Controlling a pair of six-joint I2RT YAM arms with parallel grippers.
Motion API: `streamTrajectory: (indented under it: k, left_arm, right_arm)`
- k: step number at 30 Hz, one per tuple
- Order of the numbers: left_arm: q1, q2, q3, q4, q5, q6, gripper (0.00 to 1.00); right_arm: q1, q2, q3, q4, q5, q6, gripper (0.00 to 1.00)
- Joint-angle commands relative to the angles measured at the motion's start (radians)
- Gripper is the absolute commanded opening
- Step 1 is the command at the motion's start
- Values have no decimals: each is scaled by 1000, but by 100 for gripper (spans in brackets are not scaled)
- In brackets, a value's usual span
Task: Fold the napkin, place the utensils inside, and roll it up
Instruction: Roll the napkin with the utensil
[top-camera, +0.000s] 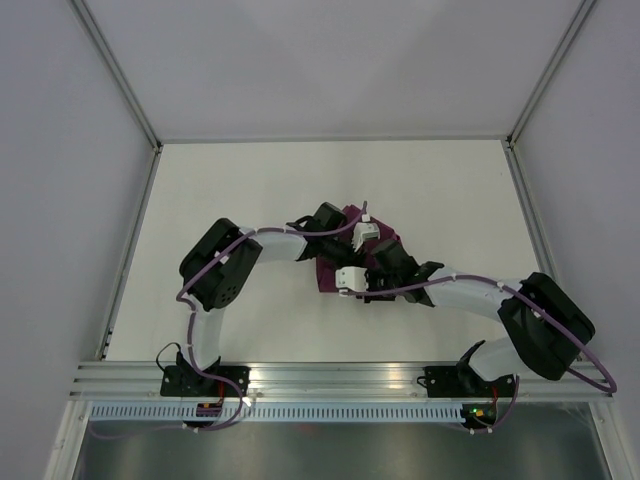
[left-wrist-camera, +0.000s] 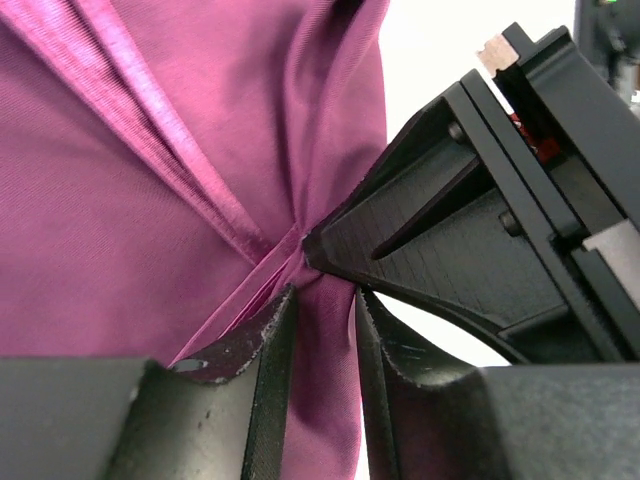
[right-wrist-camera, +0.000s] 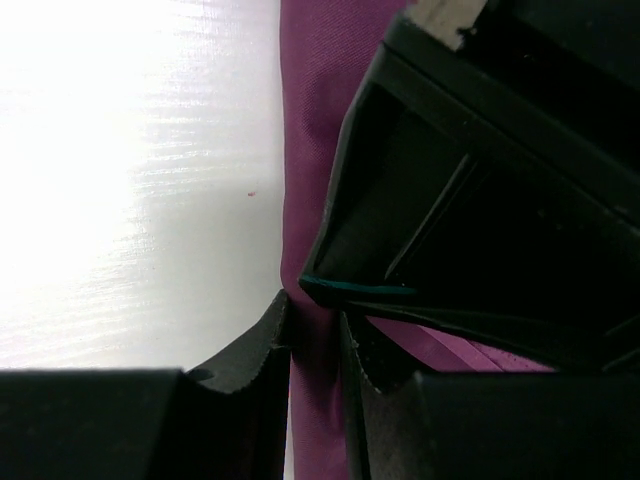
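- Napkin (left-wrist-camera: 150, 200) lies bunched at centre of tabletop (top-camera: 230, 180).
- Right pincer (right-wrist-camera: 312, 312) clamped on its edge; creases converge there, probably to draw a fold.
- Left pincer (left-wrist-camera: 325, 305) astride a fold, narrowly apart; grip cannot be told.

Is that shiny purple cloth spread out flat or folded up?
Folded and bunched: the magenta-purple cloth napkin shows layered creases gathering to one point, and from above it covers a small patch.

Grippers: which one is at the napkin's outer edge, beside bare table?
The right gripper: its fingertips bracket the napkin edge, white table alongside. The left gripper sits among gathered folds.
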Motion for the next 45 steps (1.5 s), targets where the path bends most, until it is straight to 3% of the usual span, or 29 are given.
streamTrajectory:
  k: [1,9,20,26,32,39,45]
  left_arm:
    - [8,-61,-28,61,-142,-34,37]
    - [46,-142,-64,163,-317,-103,39]
    - [81,-201,-114,240,-453,-132,45]
    - [166,-308,-205,363,-755,-239,46]
    - [206,-505,-340,487,-935,-261,47]
    - [197,-699,-487,665,-977,-186,48]
    - [63,-777,-565,700,-938,93,48]
  right_arm:
    - [2,99,13,-238,-96,15,0]
    - [-44,189,164,-402,-206,8,0]
    - [-91,285,263,-486,-257,9,0]
    - [-140,373,363,-601,-314,-20,1]
    - [-206,505,507,-748,-397,-66,0]
    - [-265,750,774,-976,-452,-138,0]
    - [-282,921,964,-1127,-466,-141,1]
